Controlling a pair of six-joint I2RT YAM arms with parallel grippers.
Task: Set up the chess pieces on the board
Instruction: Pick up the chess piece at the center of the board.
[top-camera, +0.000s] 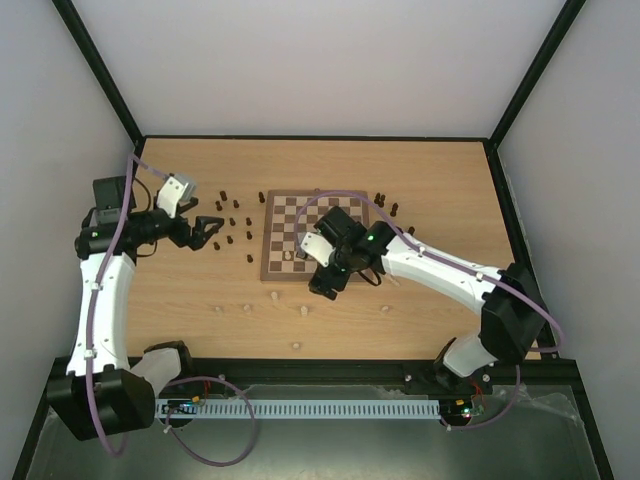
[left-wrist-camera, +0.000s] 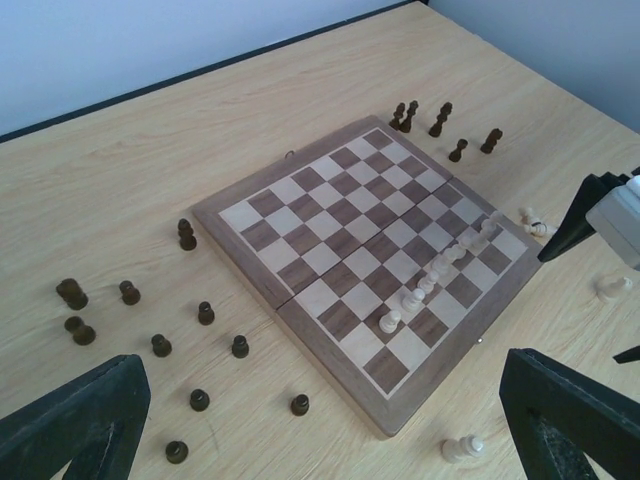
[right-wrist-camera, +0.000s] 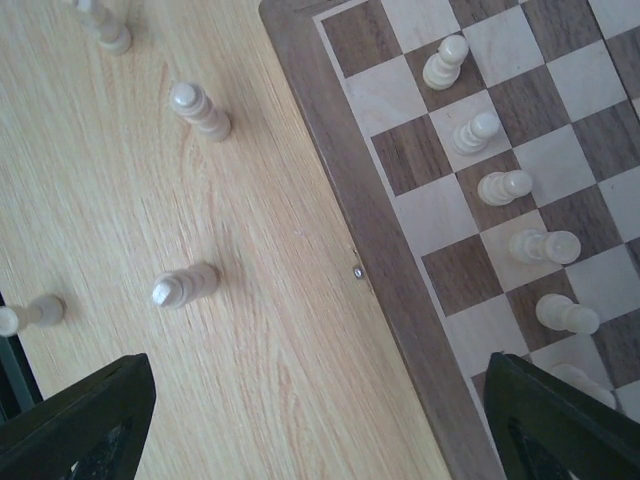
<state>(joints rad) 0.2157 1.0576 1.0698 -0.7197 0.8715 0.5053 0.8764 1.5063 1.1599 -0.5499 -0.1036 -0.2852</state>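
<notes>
Hovering over the near side of the board (top-camera: 283, 212), the right gripper (top-camera: 321, 287) has its jaws spread wide with nothing between them. Its wrist view looks down on the board's brown rim and the light worktop (right-wrist-camera: 250, 330) just beside it. A row of pale pieces (right-wrist-camera: 505, 185), probably pawns though the steep angle makes that hard to judge, stands one to a square along that side of the board. Other pale pieces (top-camera: 303, 312) sit scattered on the worktop between the board and the arms' bases, two of them near the rim in the right wrist view.

The left gripper (top-camera: 213, 231) is over the worktop, apart from the board's left edge and pointing toward it, with its jaws also wide open and empty. Dark pieces (top-camera: 232, 222) are strewn on the worktop between this gripper and the board. A smaller group of dark pieces stands by the board's far right corner.
</notes>
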